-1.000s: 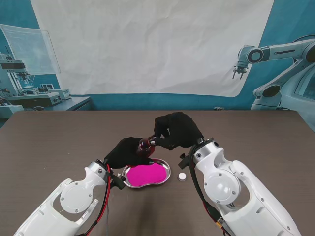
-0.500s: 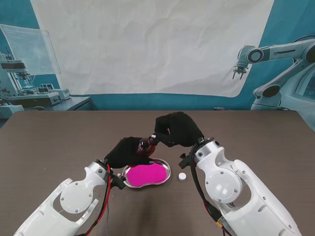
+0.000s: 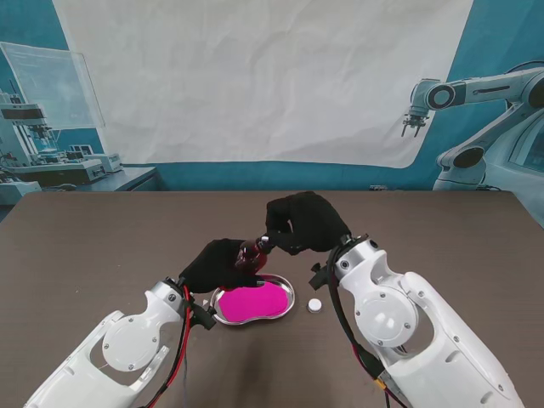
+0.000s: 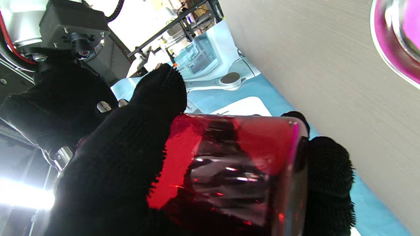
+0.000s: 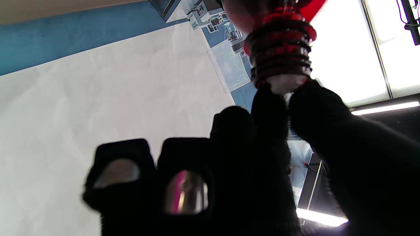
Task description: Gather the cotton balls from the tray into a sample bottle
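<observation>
At the threaded mouth of the red sample bottle (image 5: pixel 279 55), 2 black-gloved fingertips (image 5: pixel 270 98) of the right hand (image 3: pixel 304 223) pinch a small white cotton ball (image 5: pixel 284 86), the other fingers curled beside them. The left hand (image 3: pixel 216 262) has its fingers wrapped tight around the body of this bottle, which is tilted, held above the farther edge of the metal tray (image 3: pixel 287 303) with its pink inside. A small white cap (image 3: pixel 314 304) lies on the brown table (image 3: pixel 102 246), just to the right of the tray

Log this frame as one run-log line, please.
left hand: holds red bottle, tilted | right hand: pinching something white at bottle mouth | tray: pink liner | cap: on table
</observation>
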Available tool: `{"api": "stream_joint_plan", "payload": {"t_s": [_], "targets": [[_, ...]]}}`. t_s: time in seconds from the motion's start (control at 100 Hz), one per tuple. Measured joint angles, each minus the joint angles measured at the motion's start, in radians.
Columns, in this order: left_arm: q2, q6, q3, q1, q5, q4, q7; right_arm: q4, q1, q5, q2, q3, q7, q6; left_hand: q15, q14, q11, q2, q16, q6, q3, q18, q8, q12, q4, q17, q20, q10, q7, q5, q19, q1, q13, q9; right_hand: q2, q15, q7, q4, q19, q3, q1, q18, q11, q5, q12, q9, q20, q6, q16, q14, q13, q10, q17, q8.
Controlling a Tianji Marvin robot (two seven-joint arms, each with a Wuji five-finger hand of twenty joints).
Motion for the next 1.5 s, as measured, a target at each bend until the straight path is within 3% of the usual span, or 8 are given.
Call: {"api": "stream_joint_plan", "payload": {"t_s": [0.25,0.47,0.62,0.77,0.99,1.14,1.32,1.5], "targets": [[0.0,-0.001,-0.002,0.001,0.0,-0.003,0.002,0.006,0.003,0.014,-0.002,-0.002,-0.006,0.007,0.0,0.0,0.0,0.0,0.0,0.0,0.0,0.0,0.0,0.0,0.0,0.0,0.0,0.0,0.0,0.0,0.0,0.0,0.0,0.0,-0.008,0.0,0.007,-0.005,0.0,-0.071,-0.086,0.0,0.009,0.019,0.002,0.002,0.0,-0.017,0.0,0.0,0.0,0.0,0.0,0.052],[-0.001,-0.006,0.003,-0.001,-0.005,-0.004,0.007,0.006,-0.001,0.03,-0.005,-0.003,-0.019,0.008,0.001,0.001,0.0,0.0,0.001,0.0,0.0,0.0,0.0,0.0,0.0,0.0,0.0,0.001,0.0,0.0,0.0,0.0,0.0,0.0,0.047,0.0,0.006,-0.005,0.0,-0.071,-0.084,0.001,0.01,0.031,0.002,0.014,0.0,-0.026,0.0,0.001,0.0,-0.001,0.0,0.061],[-0.002,-0.011,0.008,-0.006,-0.008,-0.002,0.013,0.0,-0.01,0.038,-0.007,-0.004,-0.026,0.009,0.001,0.001,0.0,0.0,0.001,0.001,0.0,0.0,0.0,0.0,0.0,0.0,0.0,0.001,0.0,0.0,0.0,0.0,0.0,0.0,0.103,0.0,0.003,-0.002,0.0,-0.069,-0.056,0.004,0.01,0.031,0.002,0.014,0.0,-0.02,0.0,0.002,0.0,-0.001,0.0,0.062],[-0.003,-0.016,0.012,-0.009,-0.009,-0.002,0.021,-0.016,-0.023,0.051,-0.007,0.002,-0.025,0.011,0.001,0.001,0.0,0.0,0.001,0.001,0.0,0.0,0.0,0.0,0.0,0.0,0.0,0.001,0.0,0.0,0.0,0.0,0.0,0.0,0.106,0.0,0.002,0.02,0.0,-0.017,-0.01,0.01,0.008,0.015,0.002,0.013,0.0,0.029,0.0,0.011,0.0,0.01,-0.003,0.024],[-0.006,-0.023,0.013,-0.011,-0.009,-0.002,0.028,-0.038,-0.043,0.085,-0.01,0.017,-0.024,0.013,0.001,0.001,0.0,0.0,0.001,0.001,0.0,0.0,0.0,0.0,0.0,0.0,0.0,0.001,0.0,0.0,0.0,0.0,0.0,0.0,0.064,0.0,-0.03,0.019,0.0,0.045,0.064,0.013,-0.005,-0.011,0.002,0.001,0.011,0.094,-0.007,0.028,0.0,0.043,-0.017,-0.038],[-0.007,-0.024,0.013,-0.011,-0.007,-0.005,0.031,-0.051,-0.06,0.104,-0.011,0.027,-0.025,0.008,0.001,0.001,0.0,0.0,0.001,0.001,0.0,0.0,0.0,0.0,0.0,0.0,0.0,0.001,0.0,0.0,0.0,0.0,0.0,0.0,0.014,-0.002,-0.078,-0.011,0.0,0.083,0.109,0.025,-0.014,-0.021,0.002,0.0,0.022,0.121,-0.009,0.042,0.0,0.056,-0.028,-0.077],[-0.007,-0.024,0.012,-0.01,-0.007,-0.009,0.031,-0.058,-0.067,0.1,-0.011,0.031,-0.03,0.004,0.001,0.001,0.0,0.0,0.001,0.001,0.0,0.0,0.0,0.0,0.0,0.0,0.0,0.001,0.0,0.0,0.0,0.0,0.0,0.0,0.002,-0.002,-0.097,-0.012,0.0,0.084,0.12,0.033,-0.016,-0.021,0.002,-0.001,0.022,0.118,-0.009,0.045,0.0,0.056,-0.028,-0.079],[-0.007,-0.025,0.011,-0.01,-0.007,-0.011,0.03,-0.057,-0.063,0.056,-0.009,0.031,-0.03,0.004,0.001,0.001,0.0,0.0,0.001,0.001,0.0,0.0,0.0,0.0,0.0,0.0,0.0,0.001,0.0,0.0,-0.001,0.0,0.0,0.0,0.042,-0.004,-0.079,0.014,0.0,0.065,0.06,0.033,-0.016,-0.021,0.002,-0.001,0.022,0.065,-0.009,0.027,0.0,0.028,-0.027,-0.051]]}}
